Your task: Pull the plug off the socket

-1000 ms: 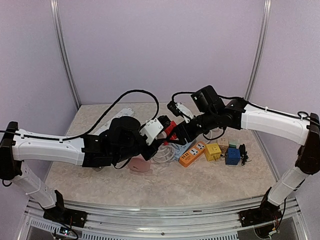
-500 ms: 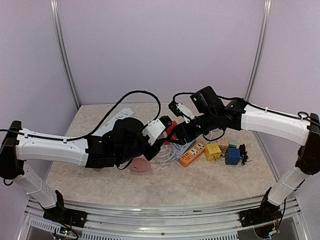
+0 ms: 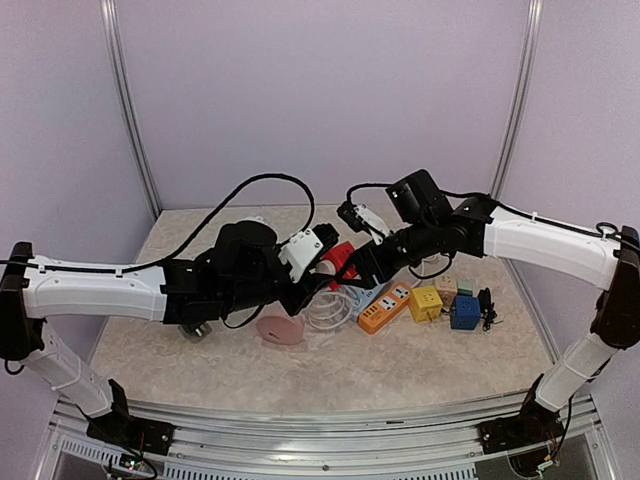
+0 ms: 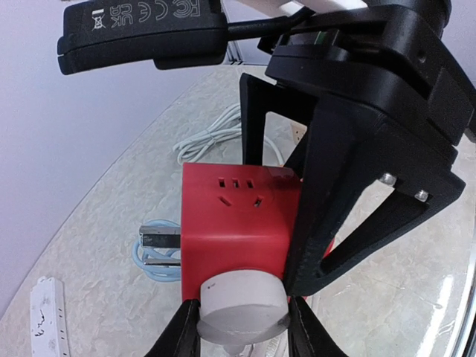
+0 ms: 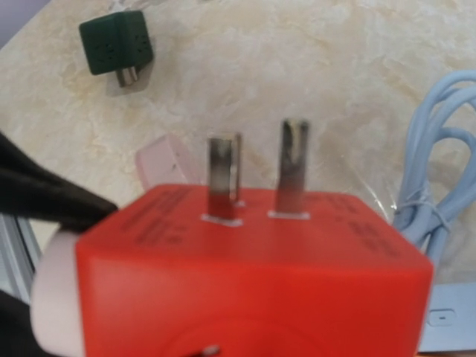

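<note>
Socket [image 4: 234, 223] — one, red, right fingers [image 4: 327, 186] clamping it, left fingers [image 4: 186, 338] pinching one plug [image 4: 244, 309]

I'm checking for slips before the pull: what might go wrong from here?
The left gripper pinches the white round plug by its curved sides and may slide off when pulling. The red cube socket is held aloft by the right gripper; twisting loose, it could drop by the orange power strip.
</note>
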`<state>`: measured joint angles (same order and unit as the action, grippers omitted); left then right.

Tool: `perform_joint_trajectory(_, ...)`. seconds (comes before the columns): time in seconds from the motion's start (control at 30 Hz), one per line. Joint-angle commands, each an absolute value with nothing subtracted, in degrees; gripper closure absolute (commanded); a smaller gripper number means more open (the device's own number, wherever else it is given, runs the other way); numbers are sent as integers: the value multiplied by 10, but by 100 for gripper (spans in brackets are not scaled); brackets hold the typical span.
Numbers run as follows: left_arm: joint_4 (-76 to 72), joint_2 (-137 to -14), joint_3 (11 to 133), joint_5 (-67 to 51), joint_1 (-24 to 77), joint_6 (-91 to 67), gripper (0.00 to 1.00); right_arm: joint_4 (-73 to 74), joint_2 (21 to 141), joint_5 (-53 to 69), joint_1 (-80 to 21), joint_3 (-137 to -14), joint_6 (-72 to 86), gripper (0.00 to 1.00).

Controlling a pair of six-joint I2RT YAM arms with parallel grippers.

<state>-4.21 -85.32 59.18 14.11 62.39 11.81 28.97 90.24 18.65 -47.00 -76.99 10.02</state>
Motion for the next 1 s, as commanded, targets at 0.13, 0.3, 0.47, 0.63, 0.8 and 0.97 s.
perform_joint_trajectory(0.13, 17, -850, 616, 26, 605, 96, 91, 248, 851, 315, -474, -779, 11, 100)
perform_joint_trajectory(0.3, 17, -856, 622, 22, 604, 94, 91, 239, 845, 300, -475, -772, 17, 100)
perform_joint_trajectory(0.47, 10, -864, 621, 54, 611, 97, 91, 222, 844, 278, -474, -765, 39, 100)
perform_joint_trajectory(0.63, 5, -877, 623, 133, 632, 111, 92, 205, 848, 258, -468, -761, 92, 100)
perform_joint_trajectory(0.8, -24, -895, 628, 211, 653, 128, 94, 193, 853, 217, -456, -763, 164, 100)
perform_joint_trajectory(0.97, -16, -912, 642, 228, 663, 130, 94, 198, 863, 186, -439, -759, 188, 100)
